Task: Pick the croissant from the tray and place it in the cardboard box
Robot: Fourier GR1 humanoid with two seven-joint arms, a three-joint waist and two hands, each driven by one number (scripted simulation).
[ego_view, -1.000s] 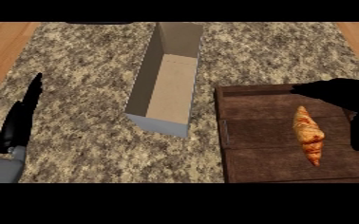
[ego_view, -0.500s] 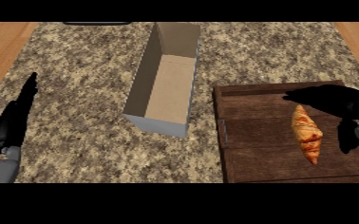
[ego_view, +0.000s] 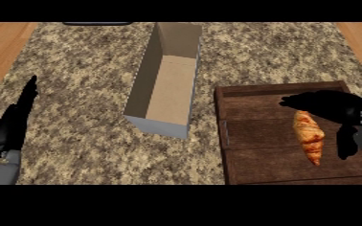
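A golden croissant (ego_view: 310,136) lies lengthwise on the dark wooden tray (ego_view: 262,148) at the lower right. My right hand (ego_view: 331,106) hovers over the croissant's far end, fingers spread toward the left and the thumb hanging down along the croissant's right side, closed on nothing. The open cardboard box (ego_view: 168,84) stands in the middle of the counter, long and narrow, with nothing inside. My left hand (ego_view: 17,122) rests at the left edge, fingers straight and pointing up.
The speckled stone counter (ego_view: 84,67) runs across the view, with wooden floor showing at both far corners. A dark flat object (ego_view: 97,23) lies at the counter's back edge.
My right hand has moved left and down over the tray, now covering the croissant's far end. The left hand has shifted slightly. The croissant and box have not moved.
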